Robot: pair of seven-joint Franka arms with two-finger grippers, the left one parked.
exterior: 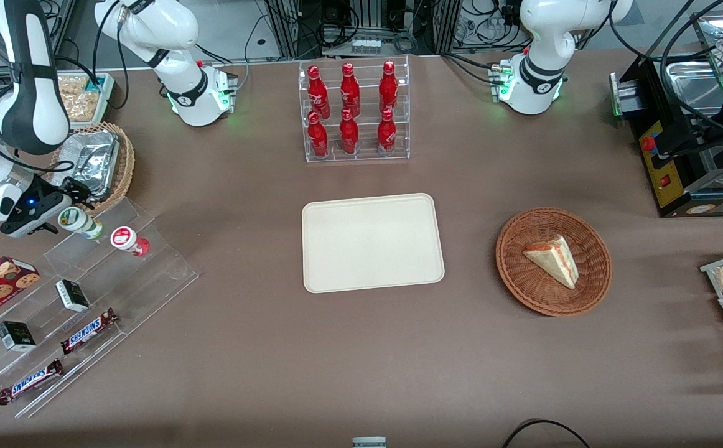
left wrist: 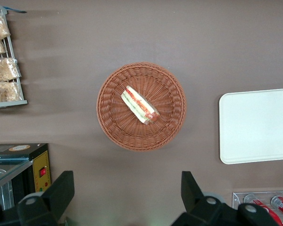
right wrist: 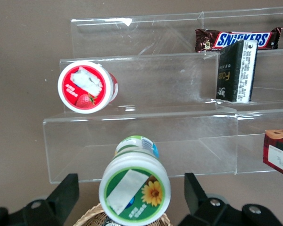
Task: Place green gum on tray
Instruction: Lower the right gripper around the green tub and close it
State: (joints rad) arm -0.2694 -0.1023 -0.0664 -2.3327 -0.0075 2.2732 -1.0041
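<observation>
I see the gripper (right wrist: 129,197) open, still higher than the gum (right wrist: 134,188) and not yet closed on it, the gum standing on the top step of the clear rack (exterior: 97,274), well apart from the tray (exterior: 372,242).

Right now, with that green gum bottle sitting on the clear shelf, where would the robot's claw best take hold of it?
Probably around its round body, just under the lid. The green gum stands on the top step of the clear shelf, lid facing the gripper, whose open fingers do not yet flank it. Coming straight down over the lid keeps clear of the red-lidded bottle one step lower.
</observation>
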